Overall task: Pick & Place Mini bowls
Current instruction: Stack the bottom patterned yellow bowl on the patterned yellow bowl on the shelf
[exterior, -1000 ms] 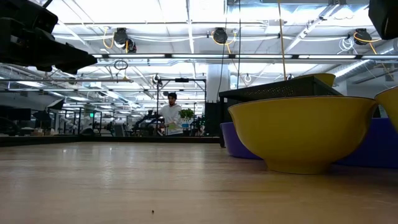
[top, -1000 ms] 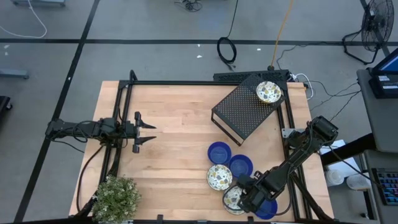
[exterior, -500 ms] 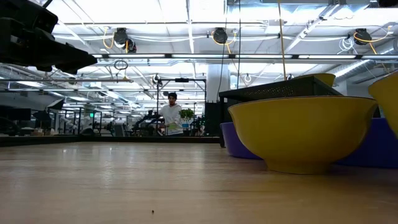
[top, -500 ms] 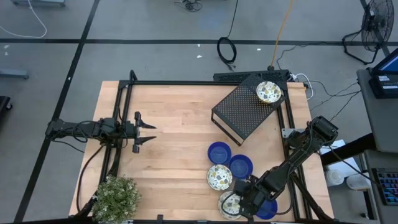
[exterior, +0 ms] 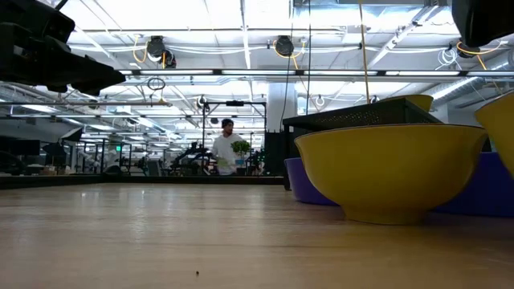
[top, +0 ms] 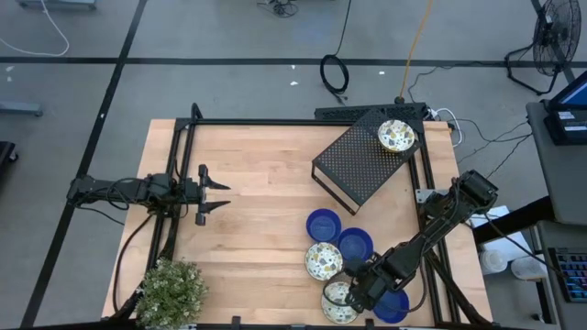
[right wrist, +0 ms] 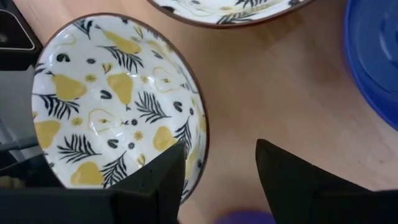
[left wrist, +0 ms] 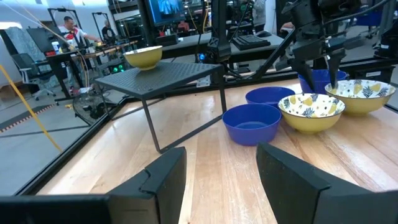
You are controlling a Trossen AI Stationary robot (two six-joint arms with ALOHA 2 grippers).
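Near the table's front right, two blue mini bowls (top: 323, 224) (top: 356, 244) and two cream leaf-patterned ones (top: 324, 260) (top: 337, 301) rest on their bases. A third blue bowl (top: 394, 308) shows partly under the right arm. Another patterned bowl (top: 396, 136) sits on the black perforated box (top: 359, 165). My right gripper (top: 360, 291) (right wrist: 217, 180) is open and slants down over the nearest patterned bowl (right wrist: 118, 106), one finger over its inside and one over the table. My left gripper (top: 218, 194) waits open at the left. My right gripper stands astride the nearest patterned bowl's rim (right wrist: 198, 134) on the side toward the blue bowls, slanting down from the right. Whether a finger (right wrist: 163, 180) touches the rim, I cannot tell. The bowl sits upright on the table.
A potted plant (top: 172, 291) stands at the near left corner. The middle and left of the wooden table (top: 248, 174) are bare. The black box is raised on thin legs at the far right. A person stands in the room beyond the table.
The nearest patterned bowl has slid a little toward the table's near-left and shows more fully beside my right gripper. The right gripper has stayed open above its rim.
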